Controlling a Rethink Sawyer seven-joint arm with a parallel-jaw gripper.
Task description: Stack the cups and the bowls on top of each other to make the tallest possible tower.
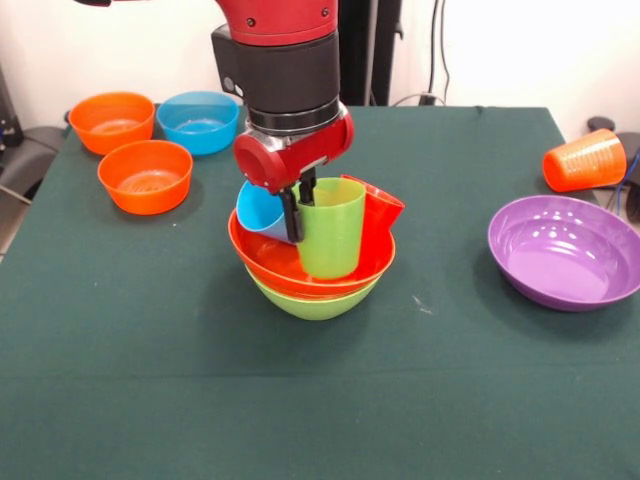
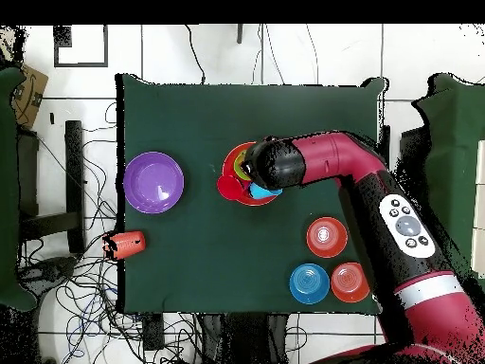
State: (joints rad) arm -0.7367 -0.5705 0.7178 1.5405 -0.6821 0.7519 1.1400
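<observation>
The tower stands mid-table: a large lime green bowl (image 1: 315,303) at the base with a large orange-red bowl (image 1: 268,262) nested in it. Inside that bowl an upright lime green cup (image 1: 335,232) stands between a tilted light blue cup (image 1: 257,210) and a tilted red cup (image 1: 381,218). My gripper (image 1: 300,222) comes down from above, its fingers (image 1: 292,215) straddling the green cup's left wall and shut on it. In the overhead view the arm's wrist (image 2: 277,163) covers part of the tower (image 2: 230,180).
A large purple bowl (image 1: 565,252) (image 2: 153,182) sits apart, with an orange cup (image 1: 585,160) (image 2: 127,244) lying on its side near the table edge. Two small orange bowls (image 1: 112,121) (image 1: 146,177) and a small blue bowl (image 1: 200,122) cluster at one corner.
</observation>
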